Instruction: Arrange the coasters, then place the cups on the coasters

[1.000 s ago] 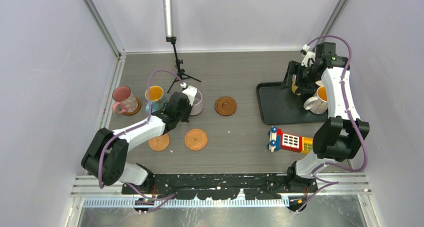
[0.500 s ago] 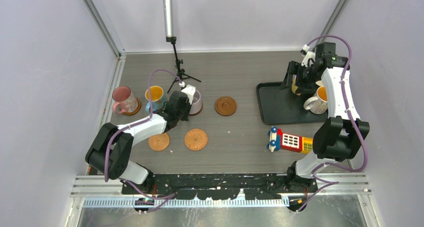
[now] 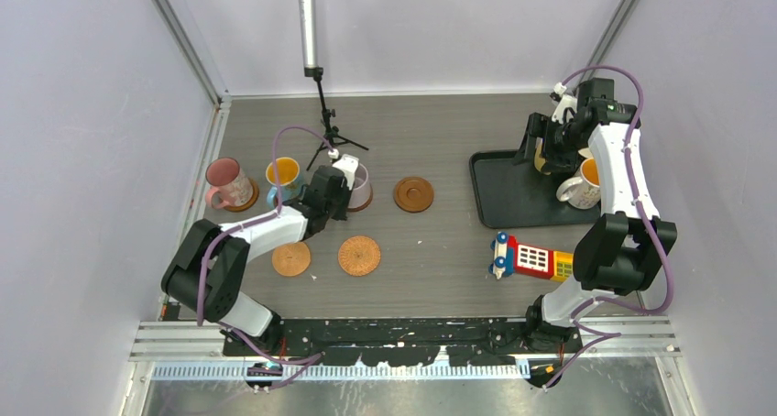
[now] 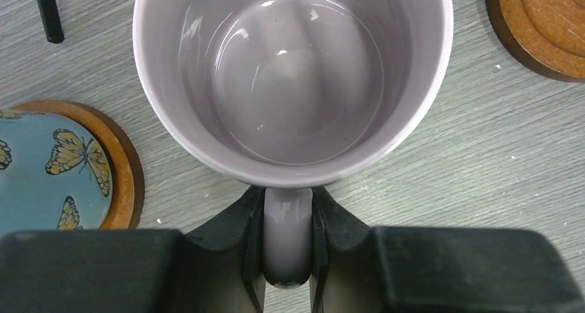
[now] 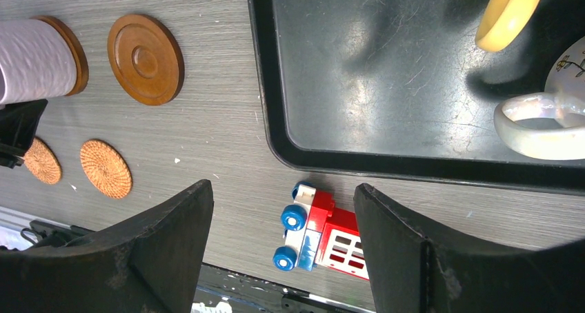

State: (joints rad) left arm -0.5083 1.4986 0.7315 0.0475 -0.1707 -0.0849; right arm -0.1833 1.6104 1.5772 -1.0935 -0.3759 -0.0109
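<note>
While the left pincer (image 4: 287, 201) clamps it, the lilac mug (image 4: 293, 85) gleams.

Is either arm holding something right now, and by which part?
The left arm's fingers pinch the lilac mug by its handle. The right arm's fingers stand open, holding nothing.

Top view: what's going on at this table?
The left gripper grips the lilac mug by its handle, over a dark coaster beside the blue mug and pink mug, both on coasters. The right gripper hangs open above the black tray holding the yellow mug and white mug. Three coasters lie bare.
</note>
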